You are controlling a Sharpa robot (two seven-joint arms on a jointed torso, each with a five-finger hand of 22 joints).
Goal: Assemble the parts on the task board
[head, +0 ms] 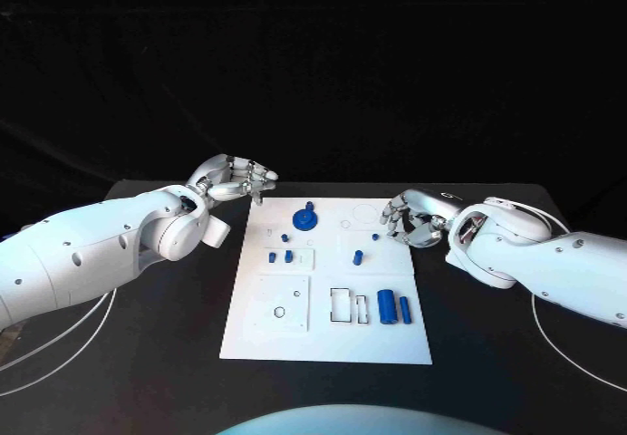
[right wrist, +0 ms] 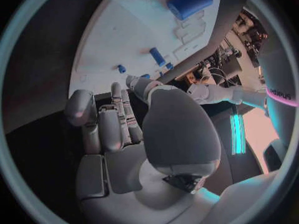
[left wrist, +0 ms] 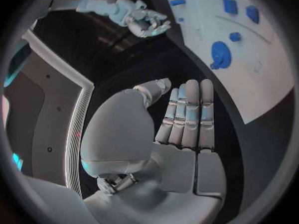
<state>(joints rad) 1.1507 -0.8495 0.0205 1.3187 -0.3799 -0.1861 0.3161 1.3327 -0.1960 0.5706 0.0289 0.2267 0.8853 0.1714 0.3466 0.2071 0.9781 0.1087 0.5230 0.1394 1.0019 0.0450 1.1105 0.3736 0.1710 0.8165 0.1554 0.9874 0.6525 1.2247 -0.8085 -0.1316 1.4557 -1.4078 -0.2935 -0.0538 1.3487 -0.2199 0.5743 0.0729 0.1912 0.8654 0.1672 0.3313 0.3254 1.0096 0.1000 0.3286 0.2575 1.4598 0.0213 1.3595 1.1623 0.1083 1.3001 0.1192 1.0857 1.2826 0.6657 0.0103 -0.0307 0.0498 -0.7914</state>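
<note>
Bright task board (head: pixel 327 335) against dark surroundings; wrist views bend at edges.

The task board (head: pixel 294 335) is white, the parts (head: pixel 387 305) on it are blue, the table (head: pixel 157 362) is black, and both hands (head: pixel 236 178) (head: pixel 408 222) are silver.

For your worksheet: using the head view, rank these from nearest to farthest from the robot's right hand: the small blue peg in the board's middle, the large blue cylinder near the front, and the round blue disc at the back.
From the right hand:
1. Small blue peg, mid-board, just beside the hand.
2. Large blue cylinder, front right.
3. Round blue disc, back of the task board, toward the left hand's side.
</note>
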